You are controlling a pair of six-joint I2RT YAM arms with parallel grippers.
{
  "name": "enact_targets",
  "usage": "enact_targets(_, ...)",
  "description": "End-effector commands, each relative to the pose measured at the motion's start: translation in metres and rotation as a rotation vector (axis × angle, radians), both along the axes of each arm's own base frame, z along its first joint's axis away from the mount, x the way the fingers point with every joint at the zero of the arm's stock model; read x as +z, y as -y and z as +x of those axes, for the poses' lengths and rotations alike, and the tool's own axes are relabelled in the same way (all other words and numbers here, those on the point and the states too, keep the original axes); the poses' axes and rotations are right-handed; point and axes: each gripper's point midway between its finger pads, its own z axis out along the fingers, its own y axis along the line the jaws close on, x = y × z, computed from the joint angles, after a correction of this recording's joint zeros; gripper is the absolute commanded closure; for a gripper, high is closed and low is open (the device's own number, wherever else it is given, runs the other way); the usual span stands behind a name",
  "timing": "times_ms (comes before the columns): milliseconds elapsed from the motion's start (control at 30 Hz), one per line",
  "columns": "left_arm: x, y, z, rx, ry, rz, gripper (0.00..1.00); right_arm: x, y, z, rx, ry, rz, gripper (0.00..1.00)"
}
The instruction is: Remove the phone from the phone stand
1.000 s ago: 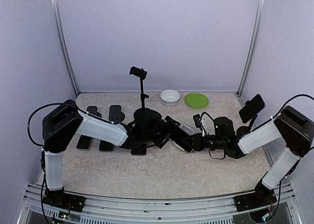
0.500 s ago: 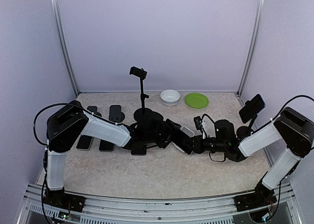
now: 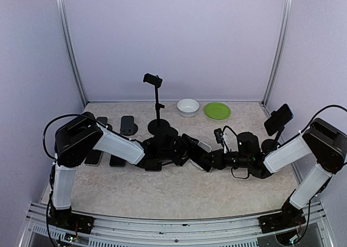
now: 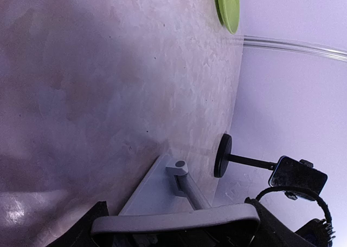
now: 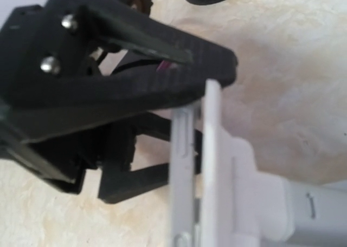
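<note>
My left gripper (image 3: 176, 151) and right gripper (image 3: 210, 160) meet low over the middle of the counter (image 3: 179, 195), just in front of the tall stand's round base. The phone (image 4: 173, 221) is there between them, still on the stand (image 4: 162, 190).

From the left wrist I see the phone edge-on as a pale slab. The stand's flat foot and hinged arm are right behind it. My left fingers (image 4: 89, 231) sit against both sides of that slab, so I read that gripper as pinching the phone across its width.

The right wrist view is crowded. It shows the black left gripper on top and two pale upright plates side by side, one of them joined to the stand's arm. My own right fingers don't show clearly there, so I can't tell whether that gripper is spread or pressed together.

At the back of the counter the bowl (image 3: 188, 106) shows a plain white inside, and the green plate (image 3: 217, 110) lies just beside it. The tall stand (image 3: 158, 109) carries a dark handset (image 3: 153, 80) at its top. A shorter side stand (image 3: 269, 144) near my right arm holds another handset, tilted. Four spare phones (image 3: 127, 124) lie flat on the left side of the counter.
</note>
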Motion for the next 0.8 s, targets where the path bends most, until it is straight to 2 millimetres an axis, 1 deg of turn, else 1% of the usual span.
enact_targets(0, -0.01, -0.003, 0.004, -0.007, -0.015, -0.045, 0.63, 0.024, -0.006, 0.001, 0.014, 0.073, 0.051, 0.66)
enact_targets(33, -0.011, -0.003, 0.004, -0.01, -0.013, -0.045, 0.64, 0.024, -0.006, 0.001, 0.015, 0.072, 0.051, 0.61)
enact_targets(133, -0.006, -0.001, 0.003, -0.016, 0.012, -0.032, 0.67, 0.027, -0.005, 0.0, 0.012, 0.075, 0.05, 0.46)
enact_targets(233, 0.001, 0.0, 0.002, -0.016, 0.037, -0.021, 0.69, 0.033, -0.004, 0.0, 0.013, 0.084, 0.056, 0.37)
enact_targets(400, 0.012, -0.004, 0.003, -0.004, 0.071, 0.024, 0.7, 0.046, -0.001, 0.004, -0.016, 0.107, 0.059, 0.27)
enact_targets(533, 0.023, -0.007, 0.001, -0.007, 0.118, 0.092, 0.71, 0.051, 0.006, 0.009, -0.061, 0.117, 0.049, 0.24)
enact_targets(633, 0.029, -0.007, -0.002, -0.02, 0.133, 0.103, 0.71, 0.057, 0.01, 0.01, -0.081, 0.124, 0.056, 0.2)
enact_targets(767, 0.037, -0.009, -0.006, -0.038, 0.168, 0.118, 0.74, 0.067, 0.015, 0.013, -0.099, 0.141, 0.068, 0.17)
